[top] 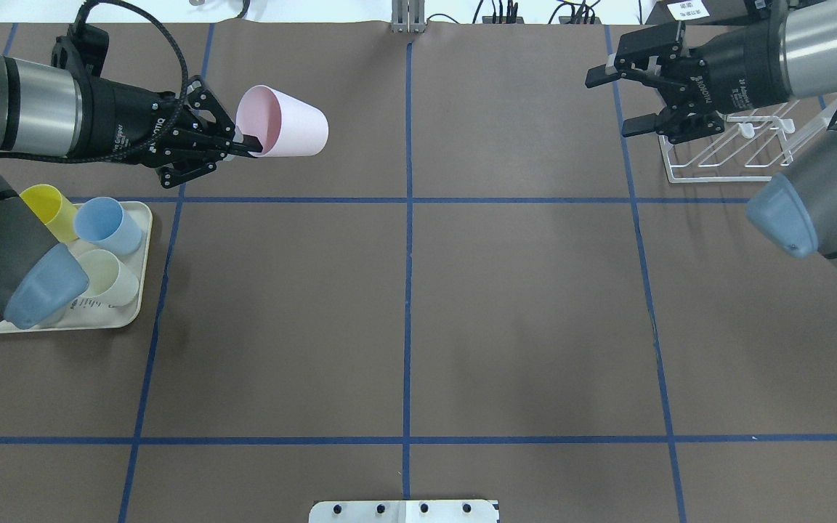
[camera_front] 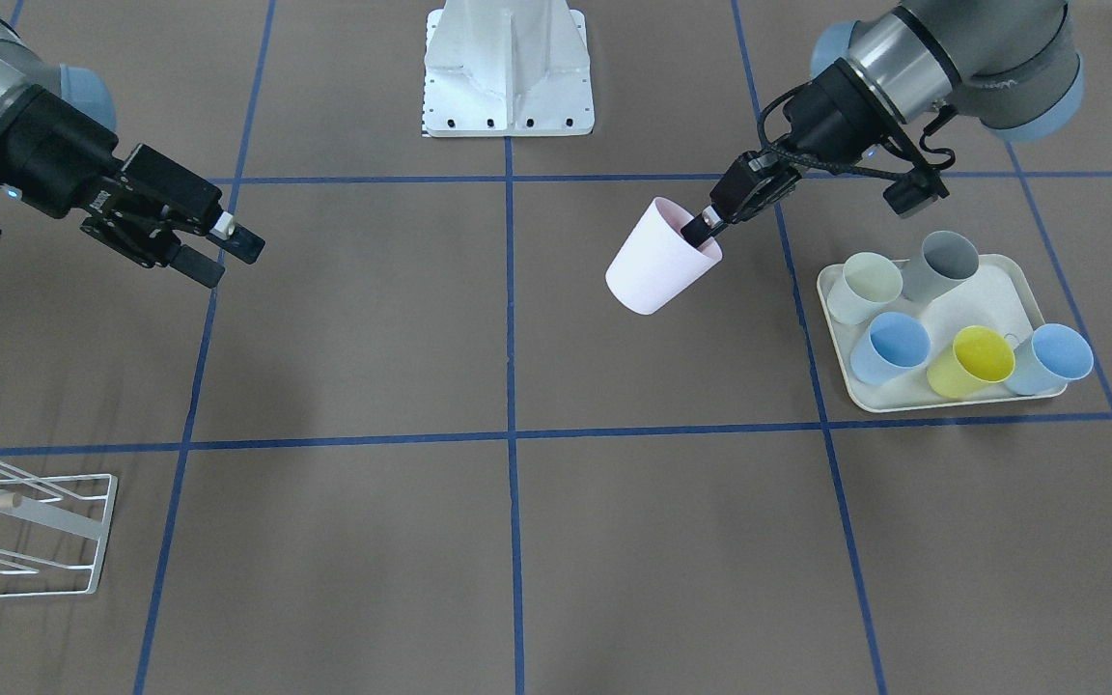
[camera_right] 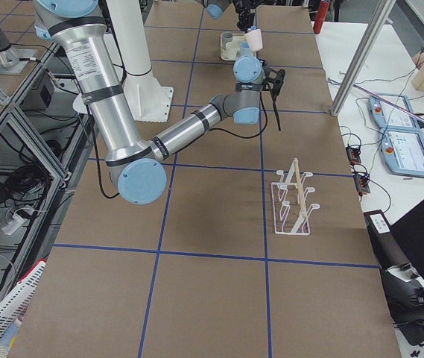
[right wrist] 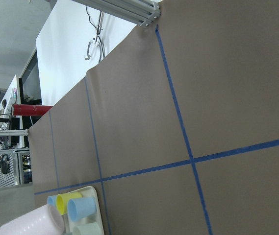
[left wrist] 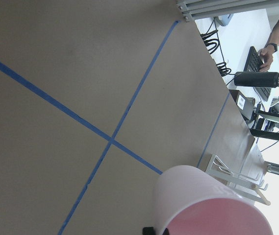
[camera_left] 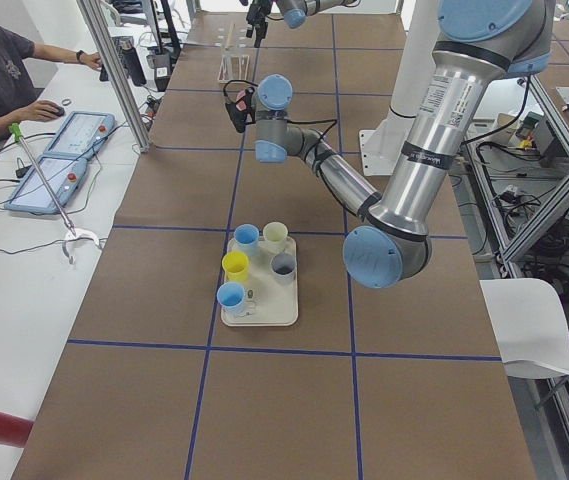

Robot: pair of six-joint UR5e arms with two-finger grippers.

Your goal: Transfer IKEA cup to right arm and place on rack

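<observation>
Pinched shut on the rim of the pink cup (top: pixel 284 132), one finger inside, one outside: left gripper (top: pixel 245 147). Held in the air on its side, base pointing toward the table's middle, near the tray (top: pixel 139 290) of spare cups (top: pixel 106 225). Spread wide and empty, well apart, on the rack (top: pixel 724 163) side of the table: right gripper (top: pixel 618 103). Probably best for the hand-over: meet mid-table, offer the bare base end, close around the body clear of the pinch, release only once gripped.
</observation>
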